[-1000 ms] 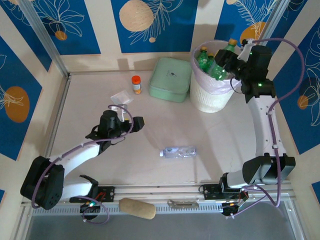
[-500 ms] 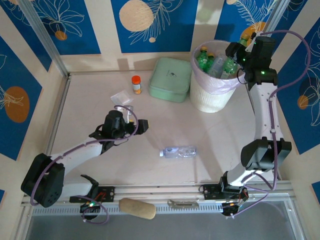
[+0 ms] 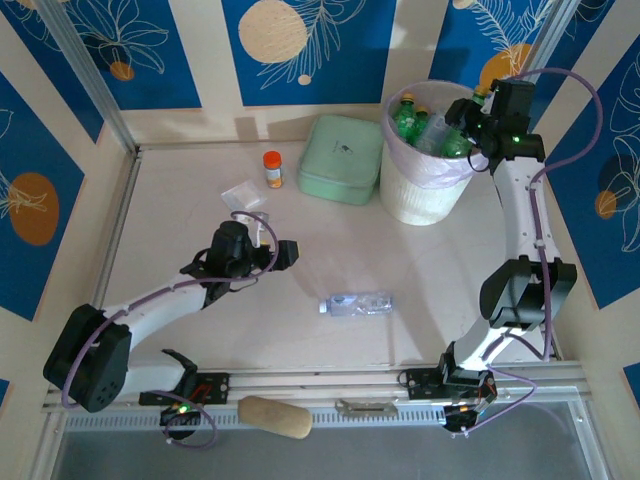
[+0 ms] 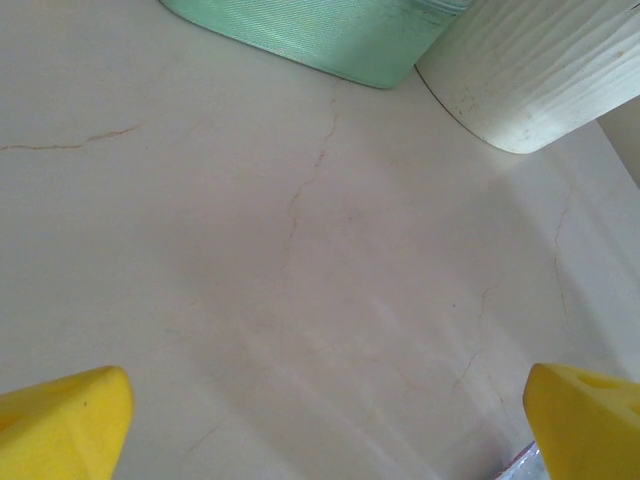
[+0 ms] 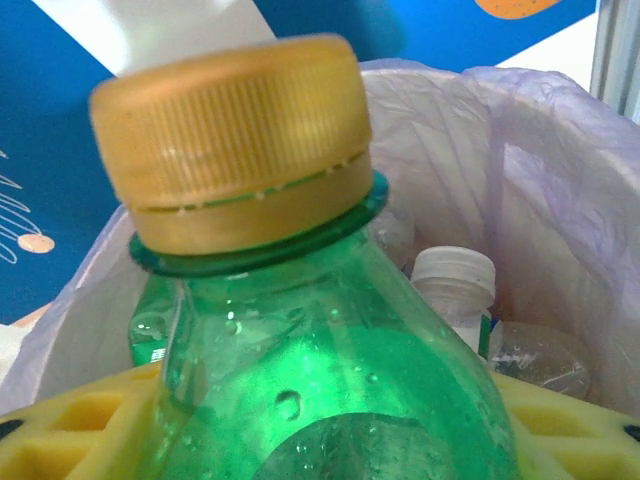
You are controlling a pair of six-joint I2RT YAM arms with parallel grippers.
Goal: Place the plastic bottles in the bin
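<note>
My right gripper (image 3: 468, 122) is partly open around a green bottle (image 3: 456, 142) and holds it over the right side of the bin (image 3: 425, 195), a white ribbed basket with a pale pink liner. In the right wrist view the green bottle (image 5: 330, 380) with its gold cap sits between my yellow fingers (image 5: 70, 430), above the liner (image 5: 540, 190) and a white-capped bottle (image 5: 455, 280) inside. More green bottles (image 3: 406, 118) lie in the bin. A clear bottle with a blue label (image 3: 356, 303) lies on the table. My left gripper (image 3: 284, 254) is open to its upper left, with nothing in it.
A mint green lidded box (image 3: 340, 158) stands left of the bin, with the orange-capped jar (image 3: 272, 168) and a small clear bag (image 3: 243, 194) further left. The left wrist view shows the box (image 4: 320, 35) and bin wall (image 4: 540, 70) ahead across bare table.
The right arm has carried the green bottle down and inward over the bin's rim. The left gripper has slid a little to the right, toward the clear bottle.
</note>
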